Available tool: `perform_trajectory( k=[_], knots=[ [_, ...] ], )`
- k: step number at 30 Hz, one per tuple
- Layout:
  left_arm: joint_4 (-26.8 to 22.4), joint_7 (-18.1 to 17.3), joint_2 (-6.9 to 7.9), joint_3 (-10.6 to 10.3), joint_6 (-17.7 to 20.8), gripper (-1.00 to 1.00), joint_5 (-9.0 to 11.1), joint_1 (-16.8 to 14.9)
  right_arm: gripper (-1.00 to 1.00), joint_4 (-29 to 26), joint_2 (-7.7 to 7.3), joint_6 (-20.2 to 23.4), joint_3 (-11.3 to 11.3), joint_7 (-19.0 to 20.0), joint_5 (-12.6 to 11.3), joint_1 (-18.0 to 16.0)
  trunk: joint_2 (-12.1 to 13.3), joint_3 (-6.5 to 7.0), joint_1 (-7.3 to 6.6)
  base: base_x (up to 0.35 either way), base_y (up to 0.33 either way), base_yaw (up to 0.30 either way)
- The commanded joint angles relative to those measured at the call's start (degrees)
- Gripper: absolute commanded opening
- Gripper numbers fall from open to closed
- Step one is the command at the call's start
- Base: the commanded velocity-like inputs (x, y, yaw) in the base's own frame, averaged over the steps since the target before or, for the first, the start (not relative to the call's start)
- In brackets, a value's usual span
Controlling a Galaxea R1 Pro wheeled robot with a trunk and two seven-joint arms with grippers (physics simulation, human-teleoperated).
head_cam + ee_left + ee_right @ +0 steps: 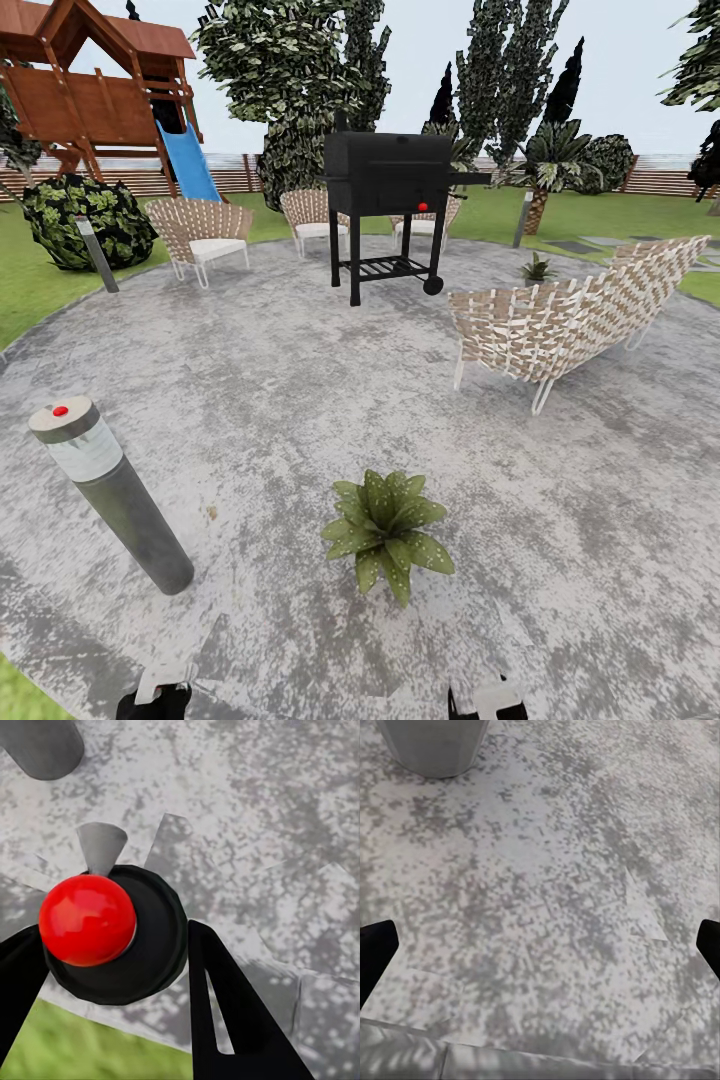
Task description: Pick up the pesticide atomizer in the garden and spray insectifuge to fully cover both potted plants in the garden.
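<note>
One potted plant, a low rosette of white-speckled green leaves, sits on the grey stone patio just ahead of me. The second potted plant is small and far off, at the patio's right rim behind a woven chair. The pesticide atomizer is in my left gripper. My left gripper is closed, its black fingers holding the atomizer, a red dome on a black disc, near the lawn edge. My right gripper is open over bare stone, its fingertips at the picture's sides.
A grey bollard lamp with a red dot stands tilted at the near left. A black grill stands mid-patio, with woven chairs around it. A wooden playset with a blue slide, bushes, trees and a fence lie beyond.
</note>
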Motion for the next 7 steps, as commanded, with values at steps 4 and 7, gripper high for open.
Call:
perform_trajectory(
  k=[4, 7],
  knots=[
    [0.06, -0.50, 0.02, -0.03, -0.11, -1.00, 0.46, 0.03, 1.00, 0.06, 0.02, 0.01, -0.02, -0.56, 0.57, -0.02, -0.02, -0.05, -0.01, 0.000, 0.000, 0.000],
    [0.08, -0.50, -0.07, -0.03, -0.13, -1.00, 0.28, 0.07, 1.00, 0.06, 0.03, 0.01, -0.02, -0.56, 0.57, 0.01, -0.02, -0.05, -0.01, 0.000, 0.000, 0.000]
  ],
)
